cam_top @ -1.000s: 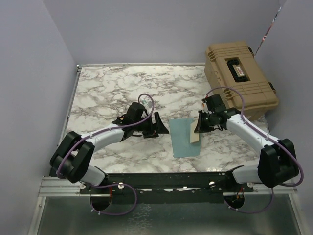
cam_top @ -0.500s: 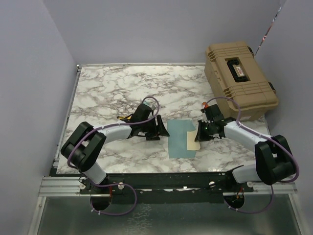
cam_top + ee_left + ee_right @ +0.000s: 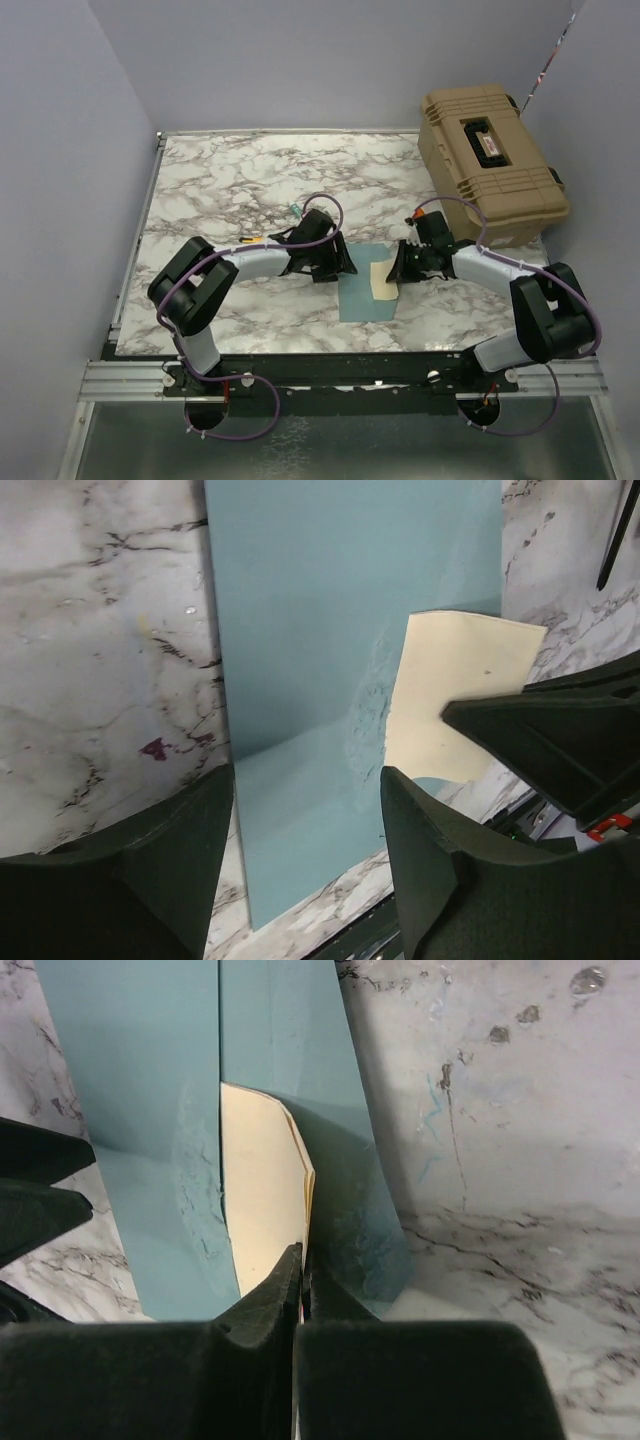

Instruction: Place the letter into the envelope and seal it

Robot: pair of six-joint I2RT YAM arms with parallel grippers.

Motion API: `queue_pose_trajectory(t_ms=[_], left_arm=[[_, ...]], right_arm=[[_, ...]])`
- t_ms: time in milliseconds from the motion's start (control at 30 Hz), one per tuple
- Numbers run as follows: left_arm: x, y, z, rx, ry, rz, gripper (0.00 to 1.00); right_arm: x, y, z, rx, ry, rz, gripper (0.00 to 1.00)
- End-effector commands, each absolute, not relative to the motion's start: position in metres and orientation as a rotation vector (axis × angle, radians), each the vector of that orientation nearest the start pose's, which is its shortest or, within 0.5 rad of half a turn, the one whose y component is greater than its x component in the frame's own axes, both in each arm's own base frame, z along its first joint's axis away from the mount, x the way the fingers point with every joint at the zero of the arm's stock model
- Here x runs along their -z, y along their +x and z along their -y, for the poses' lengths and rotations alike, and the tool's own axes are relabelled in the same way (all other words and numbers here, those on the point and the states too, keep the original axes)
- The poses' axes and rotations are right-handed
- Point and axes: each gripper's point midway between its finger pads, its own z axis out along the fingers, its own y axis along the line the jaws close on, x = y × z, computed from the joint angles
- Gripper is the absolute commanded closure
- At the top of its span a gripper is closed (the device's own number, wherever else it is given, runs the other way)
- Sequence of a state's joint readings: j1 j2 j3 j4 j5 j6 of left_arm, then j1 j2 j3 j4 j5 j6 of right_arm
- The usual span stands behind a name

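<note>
Teal-blue envelope (image 3: pixel 360 300) lies flat on the marble table (image 3: pixel 220 190), with a tan hard case (image 3: pixel 490 160) well behind it to the right. Right gripper (image 3: pixel 393 272) is clamped tight on the cream letter (image 3: pixel 381 284) — the sheet rests on the envelope's right part, its inner edge at a scuffed seam; tucked under or not, cannot tell. Left gripper (image 3: pixel 343 264) sits at the envelope's left edge, jaws apart, gripping nothing.
</note>
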State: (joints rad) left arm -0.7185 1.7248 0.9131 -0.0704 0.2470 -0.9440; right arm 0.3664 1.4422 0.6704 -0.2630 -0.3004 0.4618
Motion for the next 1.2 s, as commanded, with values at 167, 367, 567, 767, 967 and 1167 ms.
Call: queue_pose_trajectory(t_ms=[167, 367, 567, 767, 967, 1167], left_arm=[[-0.013, 0.257, 0.307, 0.725, -0.255, -2.703, 0.43], [-0.018, 0.261, 0.306, 0.712, -0.22, -2.683, 0.46], [-0.027, 0.275, 0.282, 0.639, -0.278, -2.625, 0.47], [-0.031, 0.279, 0.259, 0.546, -0.263, -2.59, 0.47], [-0.016, 0.273, 0.23, 0.429, -0.343, -2.598, 0.49], [-0.013, 0.27, 0.232, 0.429, -0.283, -2.62, 0.49]], right_arm=[[-0.031, 0.262, -0.202, -0.904, 0.035, -2.645, 0.99], [-0.03, 0.273, -0.216, -0.953, 0.103, -2.658, 1.0], [-0.031, 0.283, -0.243, -1.026, 0.064, -2.645, 0.99], [-0.033, 0.289, -0.258, -1.035, 0.008, -2.645, 0.99], [-0.032, 0.291, -0.268, -0.979, -0.111, -2.677, 0.93], [-0.031, 0.292, -0.249, -0.824, -0.06, -2.701, 0.47]])
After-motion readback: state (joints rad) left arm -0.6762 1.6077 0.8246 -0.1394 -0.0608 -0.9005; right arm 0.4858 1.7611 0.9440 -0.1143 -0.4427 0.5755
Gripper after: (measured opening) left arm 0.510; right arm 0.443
